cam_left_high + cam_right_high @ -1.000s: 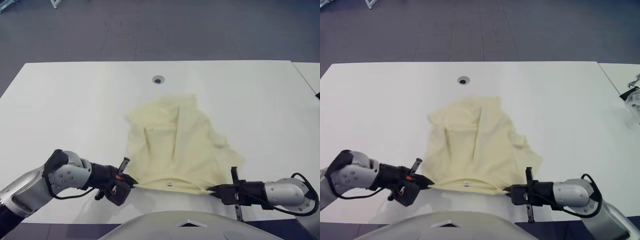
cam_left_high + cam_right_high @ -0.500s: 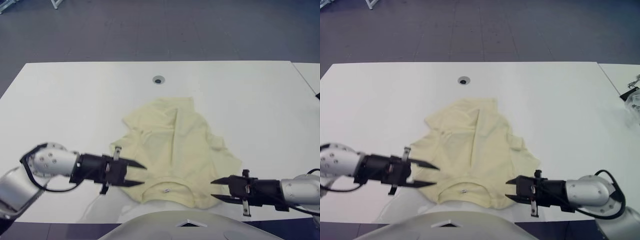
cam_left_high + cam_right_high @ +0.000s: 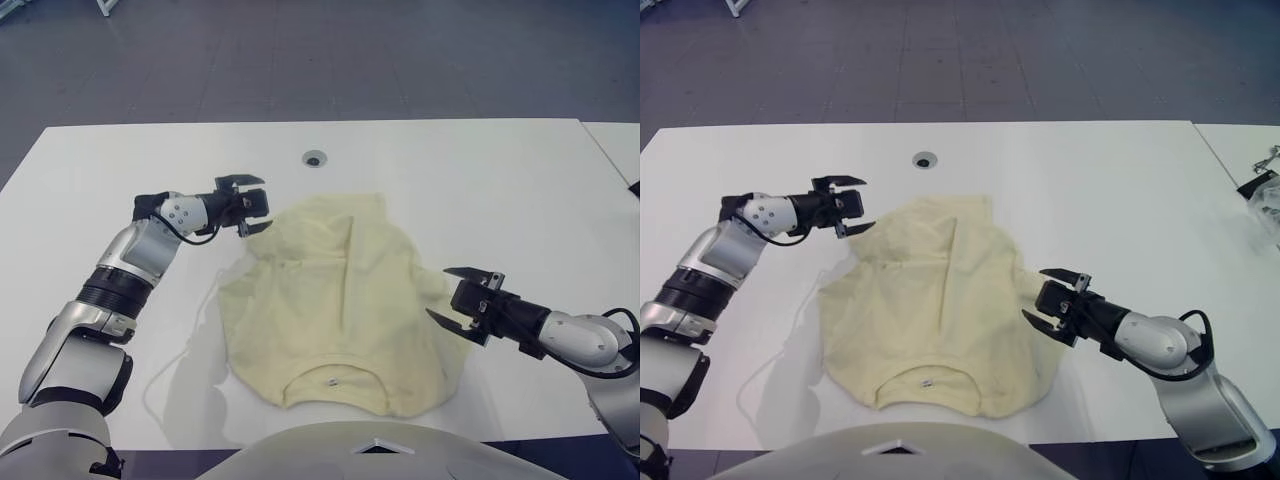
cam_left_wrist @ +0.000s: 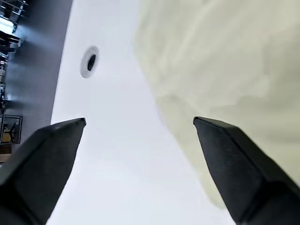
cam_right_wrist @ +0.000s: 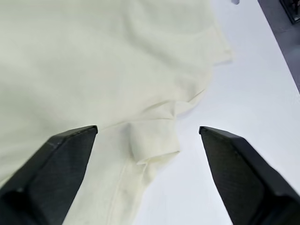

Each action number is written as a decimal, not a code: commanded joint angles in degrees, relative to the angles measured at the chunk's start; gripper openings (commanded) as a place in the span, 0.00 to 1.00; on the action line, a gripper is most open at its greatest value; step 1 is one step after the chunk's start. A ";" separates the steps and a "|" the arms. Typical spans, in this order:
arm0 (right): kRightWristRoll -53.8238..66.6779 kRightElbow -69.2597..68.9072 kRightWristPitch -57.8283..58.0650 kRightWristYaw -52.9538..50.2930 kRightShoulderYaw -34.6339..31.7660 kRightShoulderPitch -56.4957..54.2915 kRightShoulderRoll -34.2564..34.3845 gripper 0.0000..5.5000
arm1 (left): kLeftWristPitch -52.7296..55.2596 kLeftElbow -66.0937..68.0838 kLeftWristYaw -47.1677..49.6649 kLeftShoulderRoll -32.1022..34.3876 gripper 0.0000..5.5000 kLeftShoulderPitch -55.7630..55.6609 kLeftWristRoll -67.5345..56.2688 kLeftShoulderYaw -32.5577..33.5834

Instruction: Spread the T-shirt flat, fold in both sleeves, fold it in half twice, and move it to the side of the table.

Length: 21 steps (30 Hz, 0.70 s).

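Pincer on the left [image 3: 251, 205] is hanging wide open at the far left edge of the shirt [image 3: 340, 300]. The shirt is lying rumpled mid-desk [image 3: 520, 180], collar toward the near edge. The pincer on the right [image 3: 439, 293] is gaping wide just beside the shirt's right edge.

We can read no text, number or sign here. The only candidate is a small label [image 3: 331, 380] just inside the neckline of the T-shirt [image 3: 340, 290], and it is too small for us to make out any print on it.
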 commanded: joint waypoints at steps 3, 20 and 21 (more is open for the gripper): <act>-0.42 3.35 -2.52 1.14 -3.51 -1.14 -1.02 0.94 | -2.50 3.41 -1.39 0.46 0.98 -0.39 0.80 2.54; -9.97 15.22 -13.40 2.80 -3.65 7.72 -4.79 0.98 | -10.43 9.49 0.95 -1.90 0.98 0.56 11.20 -2.15; -9.97 15.80 -13.51 2.91 -4.17 8.00 -4.98 0.98 | -11.10 10.27 1.45 -2.24 0.98 0.34 11.76 -2.51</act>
